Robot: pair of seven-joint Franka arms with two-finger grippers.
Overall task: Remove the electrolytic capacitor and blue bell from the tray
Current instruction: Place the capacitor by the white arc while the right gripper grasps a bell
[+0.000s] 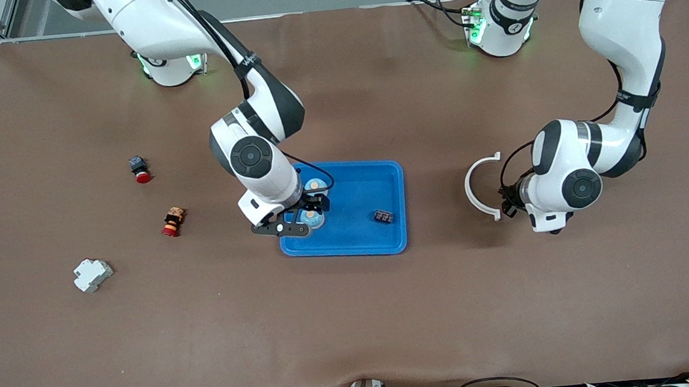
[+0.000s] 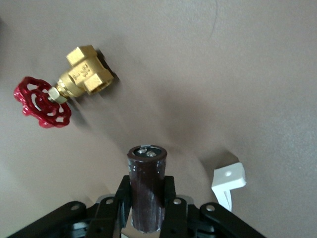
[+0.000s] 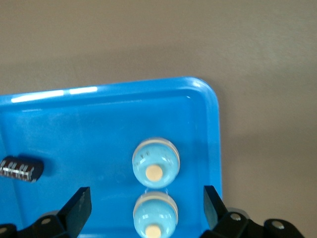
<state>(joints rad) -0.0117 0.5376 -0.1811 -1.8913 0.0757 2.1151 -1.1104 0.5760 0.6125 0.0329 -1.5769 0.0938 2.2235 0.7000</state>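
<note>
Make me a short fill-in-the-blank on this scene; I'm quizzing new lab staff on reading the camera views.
1. The left gripper is shut on a dark ____.
2. Two pale blue bells sit in the ____ tray.
3. The right gripper, over those bells, has its fingers ____.
4. The brass valve has a ____ handwheel.

Missing words: capacitor; blue; open; red

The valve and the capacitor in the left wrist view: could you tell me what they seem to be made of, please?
The valve looks like brass with a dull golden sheen; its handwheel seems red-painted metal, though plastic is possible. The capacitor, held between the left gripper fingers, shows a glossy dark brown sleeve, probably plastic wrap, with a silvery top.
</note>
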